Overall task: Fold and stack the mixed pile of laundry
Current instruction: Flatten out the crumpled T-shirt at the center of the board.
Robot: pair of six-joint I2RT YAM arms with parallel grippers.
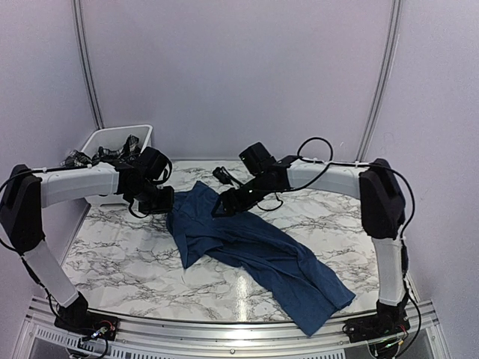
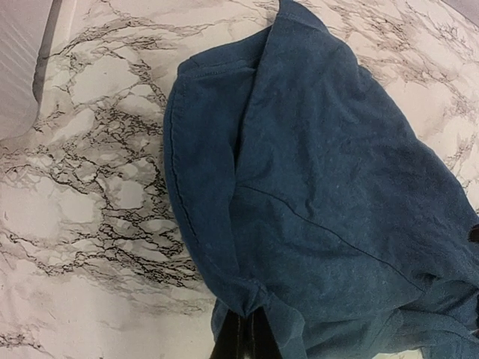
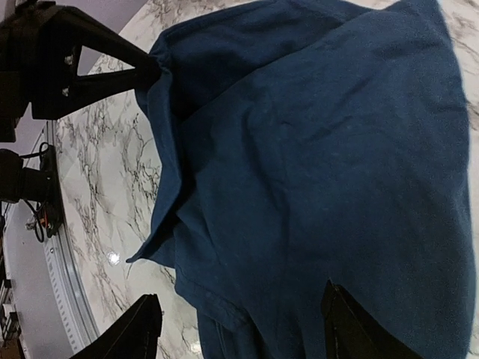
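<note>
Here, plaid garment (image 1: 112, 155): heaped in white bin (image 1: 142, 133), far left.
Left gripper (image 2: 245, 336): jaws clamped on the shirt's left edge.
Navy t-shirt (image 1: 254, 250): crumpled on table (image 1: 105, 254), trailing near-right; judged light, limp, non-slip; best taken by hems or shoulder seams.
Right gripper (image 3: 243, 321): jaws apart, poised over the shirt's far part.

t-shirt (image 1: 254, 254) spread on the worktop (image 1: 120, 262) from back centre to the near right, bin (image 1: 105, 138) at the back left corner, second garment (image 1: 112, 154) in it, left end effector (image 1: 170, 203) on the t-shirt's back left edge, right end effector (image 1: 219, 209) over its back edge
</note>
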